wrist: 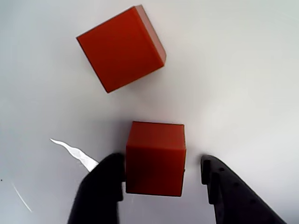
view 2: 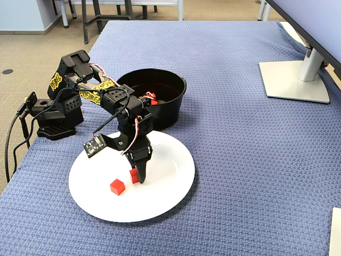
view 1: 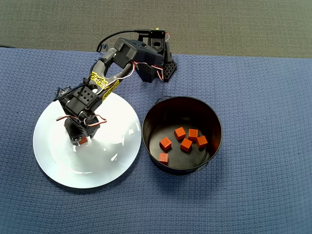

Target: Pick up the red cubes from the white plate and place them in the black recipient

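So there are yellow stickers on the arm, but I can't read them. The pincer (wrist: 161, 175) is down on the white plate (view 2: 170, 176), partly open around one red cube (wrist: 155, 158), left finger touching it, right finger just off. Another cube (wrist: 120, 48) sits just ahead, and six more (view 1: 185, 145) lie in the black recipient (view 1: 214, 117) beside it.

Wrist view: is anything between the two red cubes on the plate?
No. Only bare glossy white plate lies between the small matte red cube straddled by the gripper and the free red cube.
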You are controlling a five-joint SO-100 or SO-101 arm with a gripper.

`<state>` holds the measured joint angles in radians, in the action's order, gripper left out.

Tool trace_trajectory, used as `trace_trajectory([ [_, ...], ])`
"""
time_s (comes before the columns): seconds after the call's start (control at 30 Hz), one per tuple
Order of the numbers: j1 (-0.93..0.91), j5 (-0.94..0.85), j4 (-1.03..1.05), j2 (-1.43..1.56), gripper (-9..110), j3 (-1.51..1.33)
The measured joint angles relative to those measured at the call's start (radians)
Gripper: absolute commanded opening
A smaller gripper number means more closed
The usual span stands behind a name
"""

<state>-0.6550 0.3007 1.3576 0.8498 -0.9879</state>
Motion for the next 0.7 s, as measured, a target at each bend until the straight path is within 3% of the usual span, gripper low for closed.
trace_trajectory([
  [0.2,0.0,0.0,0.014,0.046,0,0.0],
  [0.43,0.029,0.0,0.083,0.298,0,-0.02],
  [0.7,0.245,-0.034,0.181,0.696,0,-0.095],
])
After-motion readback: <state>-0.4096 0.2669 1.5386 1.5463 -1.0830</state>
